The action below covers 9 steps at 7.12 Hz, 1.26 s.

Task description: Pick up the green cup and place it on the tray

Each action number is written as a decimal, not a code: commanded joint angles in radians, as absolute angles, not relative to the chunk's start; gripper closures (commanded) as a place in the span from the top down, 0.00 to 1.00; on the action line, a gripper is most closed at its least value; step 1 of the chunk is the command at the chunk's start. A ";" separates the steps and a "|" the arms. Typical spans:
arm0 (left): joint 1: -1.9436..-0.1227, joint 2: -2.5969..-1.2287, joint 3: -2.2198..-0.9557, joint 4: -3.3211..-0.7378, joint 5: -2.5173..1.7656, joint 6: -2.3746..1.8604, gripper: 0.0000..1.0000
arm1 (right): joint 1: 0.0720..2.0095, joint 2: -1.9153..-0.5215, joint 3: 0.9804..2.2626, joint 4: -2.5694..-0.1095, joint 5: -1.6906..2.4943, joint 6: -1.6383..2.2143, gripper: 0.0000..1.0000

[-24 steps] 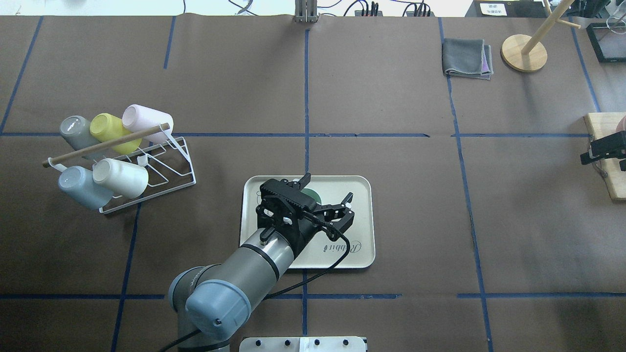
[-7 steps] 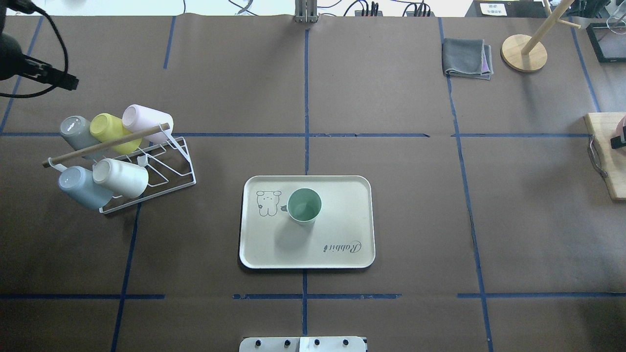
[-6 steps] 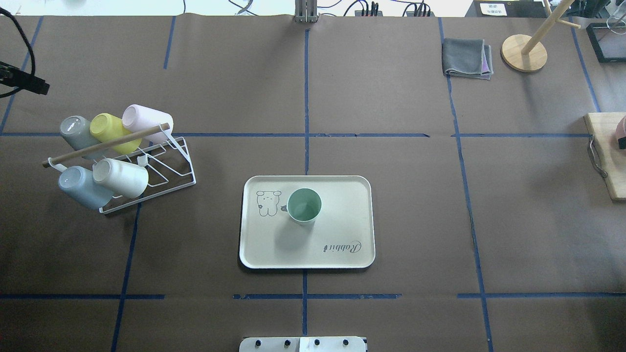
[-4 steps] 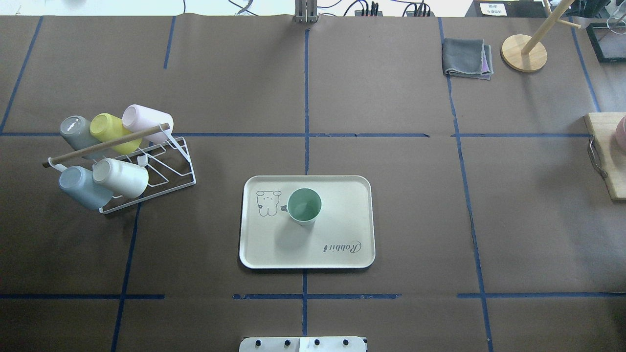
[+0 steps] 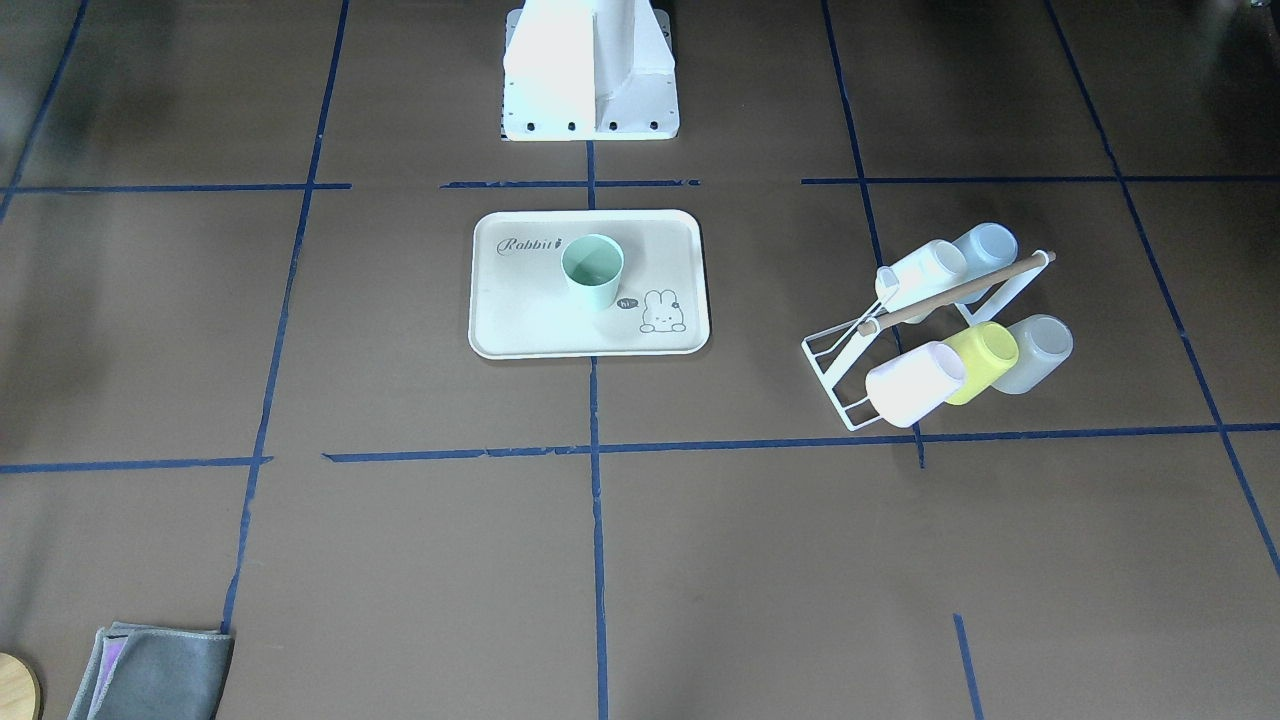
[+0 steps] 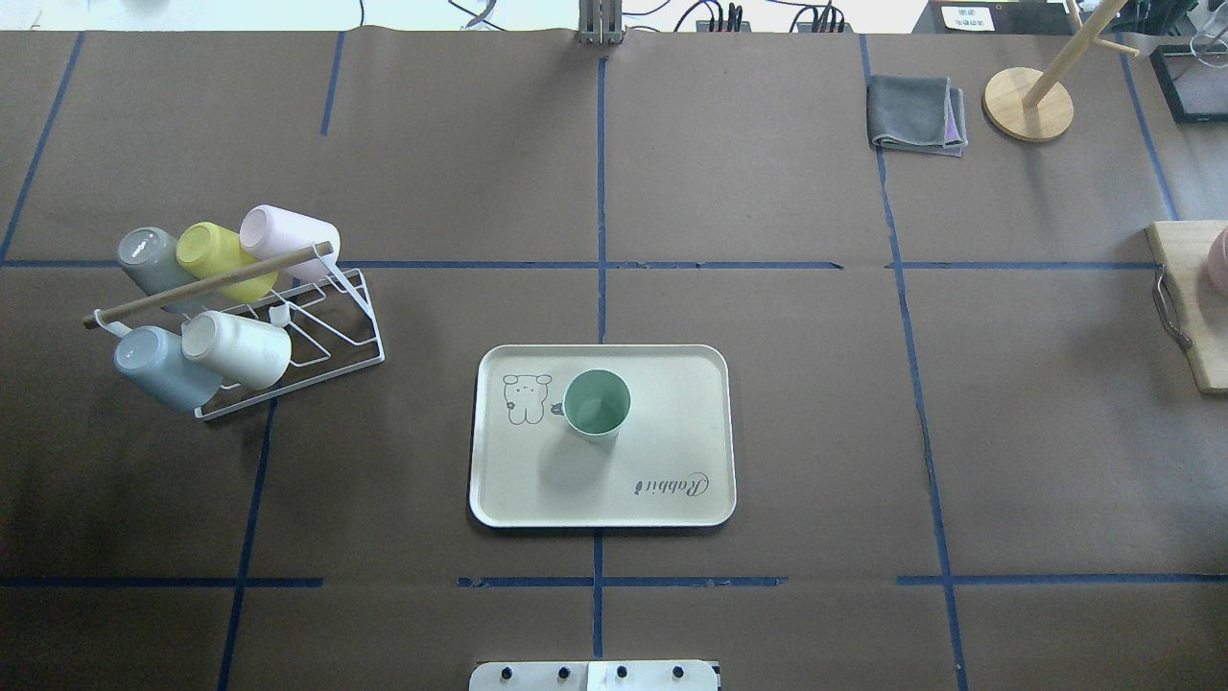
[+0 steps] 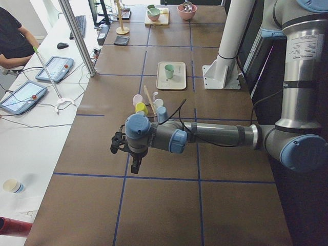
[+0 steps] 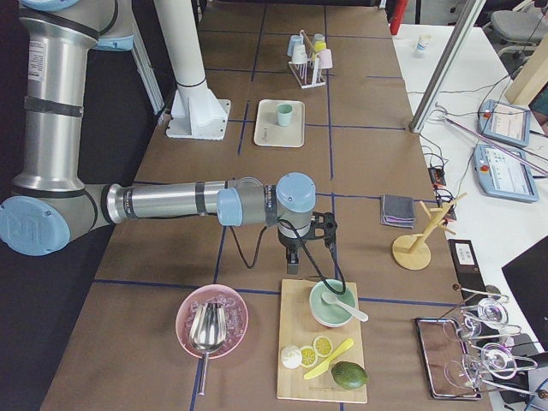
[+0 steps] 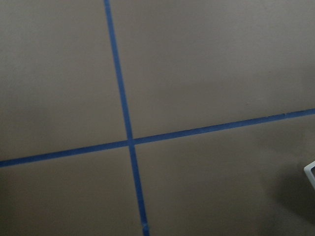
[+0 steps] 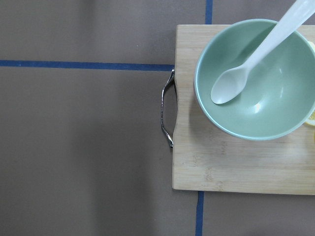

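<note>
Two arms [image 7: 215, 134] reach out low, one towards each end of the table. One tray [image 6: 672, 422] lies in the middle, just ahead of the base [image 6: 595, 676]. One rack [image 6: 331, 350] stands to the robot's left with five cups [image 6: 235, 347] on it. One green cup [image 6: 597, 405] stands upright on the tray, beside the bunny drawing. It is well apart from both grippers: the left gripper [image 7: 135, 168] hangs beyond the rack, and the right gripper [image 8: 297, 265] hangs over a board [image 8: 321, 368] near one bowl [image 8: 330, 304]. Both grippers are fully open, and neither holds anything.
</note>
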State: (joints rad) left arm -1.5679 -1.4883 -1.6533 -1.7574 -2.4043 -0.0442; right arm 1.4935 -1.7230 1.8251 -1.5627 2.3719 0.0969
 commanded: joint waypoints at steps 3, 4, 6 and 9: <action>-1.597 -1.468 -1.759 -1.520 -2.341 -0.089 1.00 | 1.496 -1.726 1.827 -1.569 2.373 0.081 0.99; -1.597 -1.454 -1.819 -1.452 -2.341 -0.084 1.00 | 1.496 -1.726 1.827 -1.569 2.372 0.080 0.99; -1.597 -1.422 -1.830 -1.381 -2.345 0.061 1.00 | 1.494 -1.729 1.825 -1.569 2.372 0.055 0.99; -1.586 -1.374 -1.852 -1.393 -2.347 0.071 1.00 | 1.494 -1.730 1.825 -1.569 2.372 0.055 0.99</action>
